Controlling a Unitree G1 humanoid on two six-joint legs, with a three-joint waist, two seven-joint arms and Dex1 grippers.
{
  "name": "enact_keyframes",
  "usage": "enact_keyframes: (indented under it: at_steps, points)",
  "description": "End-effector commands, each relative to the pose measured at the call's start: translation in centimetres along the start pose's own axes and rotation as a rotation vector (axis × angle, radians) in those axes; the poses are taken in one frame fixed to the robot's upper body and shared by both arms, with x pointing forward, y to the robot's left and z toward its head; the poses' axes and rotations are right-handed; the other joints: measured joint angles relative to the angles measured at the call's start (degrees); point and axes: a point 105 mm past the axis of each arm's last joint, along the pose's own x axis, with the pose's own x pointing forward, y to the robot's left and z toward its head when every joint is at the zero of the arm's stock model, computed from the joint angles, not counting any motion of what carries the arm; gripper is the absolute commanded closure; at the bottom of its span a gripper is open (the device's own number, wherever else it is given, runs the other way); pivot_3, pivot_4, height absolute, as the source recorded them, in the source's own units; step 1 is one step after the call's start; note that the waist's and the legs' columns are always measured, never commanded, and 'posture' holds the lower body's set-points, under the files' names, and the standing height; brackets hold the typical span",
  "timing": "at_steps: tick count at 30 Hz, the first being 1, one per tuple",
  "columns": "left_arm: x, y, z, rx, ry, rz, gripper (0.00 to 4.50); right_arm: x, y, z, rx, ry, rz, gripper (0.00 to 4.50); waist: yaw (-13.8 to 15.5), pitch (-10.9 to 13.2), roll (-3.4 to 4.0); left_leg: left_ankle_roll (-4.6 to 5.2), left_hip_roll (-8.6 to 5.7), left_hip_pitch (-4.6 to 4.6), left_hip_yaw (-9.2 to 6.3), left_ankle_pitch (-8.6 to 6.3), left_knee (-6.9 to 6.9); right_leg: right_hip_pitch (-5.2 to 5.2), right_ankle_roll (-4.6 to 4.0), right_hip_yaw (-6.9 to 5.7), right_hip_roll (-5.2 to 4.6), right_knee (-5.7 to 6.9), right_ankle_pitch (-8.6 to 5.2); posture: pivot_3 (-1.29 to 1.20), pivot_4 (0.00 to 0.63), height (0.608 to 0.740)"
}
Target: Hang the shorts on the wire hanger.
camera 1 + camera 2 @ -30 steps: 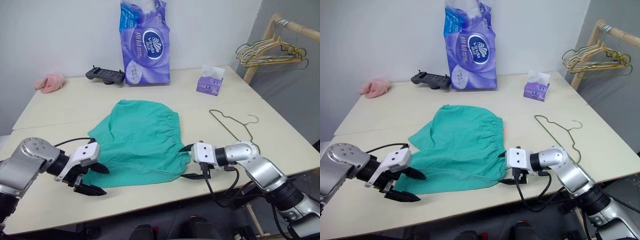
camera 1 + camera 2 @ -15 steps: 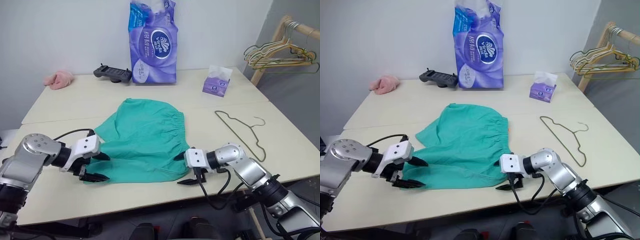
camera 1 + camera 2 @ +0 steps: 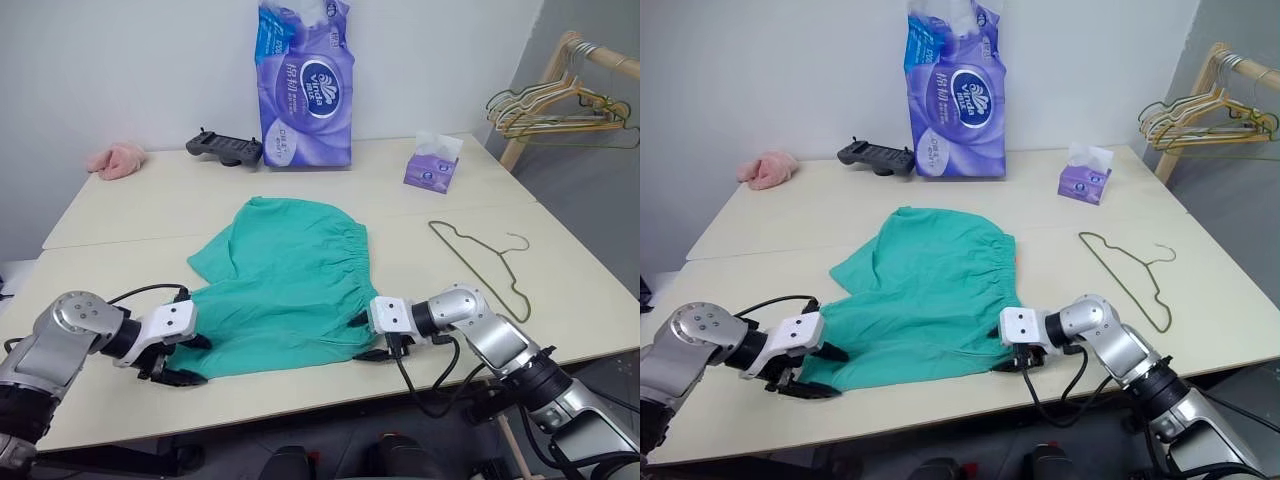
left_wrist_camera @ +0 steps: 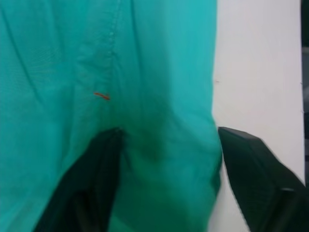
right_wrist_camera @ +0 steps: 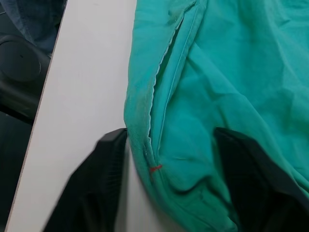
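Tools [image 3: 185,358] [image 3: 362,337] astride shorts [image 3: 285,285]; tissue box [image 3: 428,168] nr hanger [image 3: 478,262].

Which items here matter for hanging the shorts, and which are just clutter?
Job:
- shorts, flat on the table
- wire hanger, lying right of them
- left pincer and right pincer, at the near corners of the shorts

Lying about:
- purple tissue pack
- small tissue box
- black controller
- pink cloth
- hangers on the rack

Bright even light, blurred wrist close-ups
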Motion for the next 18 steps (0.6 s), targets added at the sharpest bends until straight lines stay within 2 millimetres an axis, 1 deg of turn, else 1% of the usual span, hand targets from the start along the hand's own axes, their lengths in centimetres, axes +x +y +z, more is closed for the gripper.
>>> enact_keyframes:
  at_steps: [1,4,6,7,8,12,15,18]
  points:
    - [-0.1,0.2,0.7,0.003,-0.016,-0.002,2.37,-0.2,-0.4,0.6,-0.024,-0.019,-0.014,2.75,-0.05,0.00,0.00,0.00,0.00,-0.01,0.00,0.00,0.00,-0.01,0.00,0.01,0.00,0.00,0.00,0.08,0.068,0.740]
    - [0.0,-0.4,1.0,0.006,-0.028,-0.024,3.32,-0.2,-0.5,0.4,-0.032,-0.010,-0.018,3.85,-0.06,0.00,0.00,0.00,0.00,-0.04,0.01,0.00,-0.01,-0.02,0.00,0.02,0.00,-0.04,0.00,0.08,0.068,0.740]
    - [0.2,-1.2,1.3,0.000,-0.045,-0.049,3.93,-0.2,-0.4,0.3,-0.038,-0.002,-0.018,4.49,-0.06,0.02,0.01,0.00,0.00,-0.05,0.02,0.00,-0.01,-0.02,0.00,0.03,-0.02,-0.06,0.00,0.08,0.066,0.740]
    - [0.4,-1.7,1.4,-0.002,-0.051,-0.064,4.27,-0.3,-0.2,0.2,-0.041,0.002,-0.014,4.50,-0.06,0.01,0.01,0.00,0.00,-0.05,0.03,0.00,-0.01,-0.02,0.00,0.04,-0.03,-0.06,0.00,0.08,0.066,0.740]
    - [0.5,-2.3,1.4,-0.003,-0.054,-0.084,4.48,-0.4,0.0,0.1,-0.044,0.007,-0.007,4.50,-0.06,0.01,0.01,0.00,0.00,-0.05,0.03,-0.01,-0.01,-0.02,0.00,0.04,-0.04,-0.08,0.00,0.08,0.066,0.740]
    - [1.0,-5.0,1.0,-0.005,-0.041,-0.163,4.48,-1.0,1.7,-0.3,-0.042,0.033,0.043,4.50,-0.01,0.05,0.06,0.01,0.00,-0.06,0.02,-0.01,-0.04,-0.03,0.00,0.03,-0.06,-0.11,-0.01,0.08,0.066,0.740]
    - [1.3,-6.8,0.3,-0.019,-0.005,-0.220,4.48,-1.4,3.5,-0.7,-0.014,0.051,0.102,4.50,0.02,0.10,0.13,0.03,0.00,-0.04,0.02,-0.02,-0.05,-0.01,-0.01,0.02,-0.07,-0.13,-0.03,0.09,0.058,0.740]
    - [1.3,-8.1,-0.5,-0.026,0.027,-0.265,4.48,-1.4,4.7,-1.2,0.017,0.066,0.123,4.50,-0.01,0.08,0.12,0.03,0.01,0.01,0.01,-0.02,-0.05,0.02,-0.03,0.00,-0.06,-0.11,-0.05,0.09,0.057,0.740]
